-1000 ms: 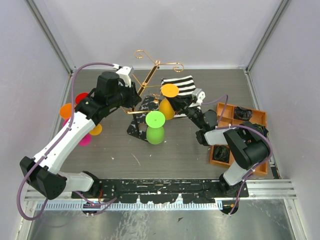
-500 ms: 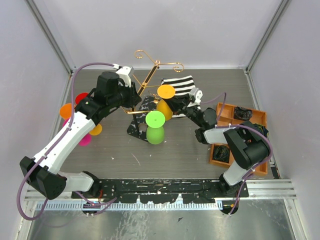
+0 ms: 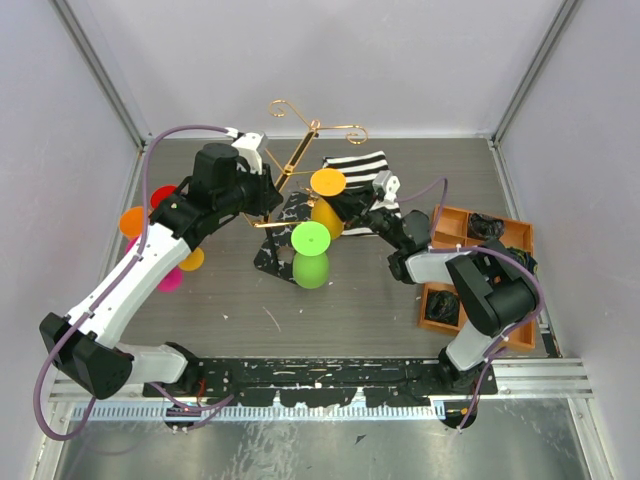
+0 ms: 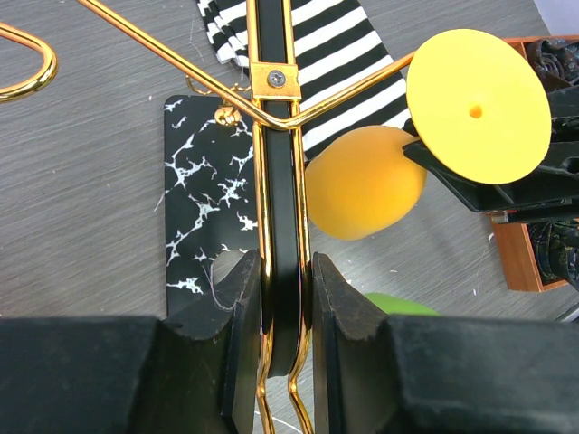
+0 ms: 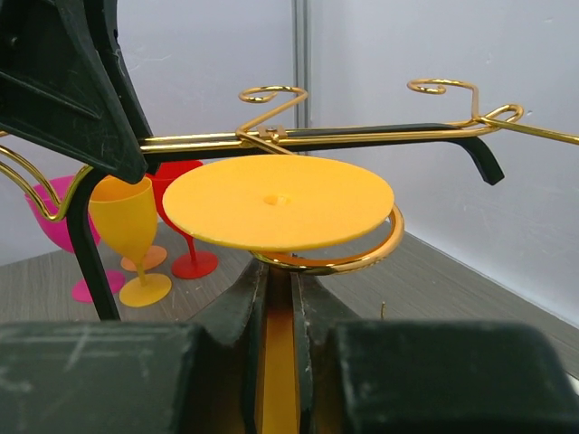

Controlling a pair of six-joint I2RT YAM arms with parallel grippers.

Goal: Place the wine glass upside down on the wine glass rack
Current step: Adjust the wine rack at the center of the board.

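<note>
Pins tall thin gold wire wine glass rack [image 3: 297, 158], on its square black white-veined base, near the back middle of the grey wood-grain worktop [image 3: 350, 300]. Clamps left gripper [image 4: 287, 280] narrow on the rack's black gold-edged centre post, one finger each side and touching. Grips yellow-orange plastic wine glass [image 3: 328, 183] by the stem in right gripper [image 5: 280, 289], jaws nearly closed on it. Carries that glass upside down: round foot on top, bowl hanging over the right side of the base. Puts the foot just above a gold scroll loop on a rack arm, with the loop curving round the stem beneath; cannot tell whether foot and loop touch. Leaves a lime-green wine glass [image 3: 311, 255] inverted at the front edge of the base. Has a black-and-white striped cloth [image 3: 365, 168] behind the base toward the back edge. Keeps orange [image 3: 132, 221], red [image 3: 162, 196], pink [image 3: 168, 280] and yellow [image 3: 190, 259] glasses bunched by the left edge. Sets an orange compartment tray [image 3: 450, 212] by the right edge, dark items inside.
</note>
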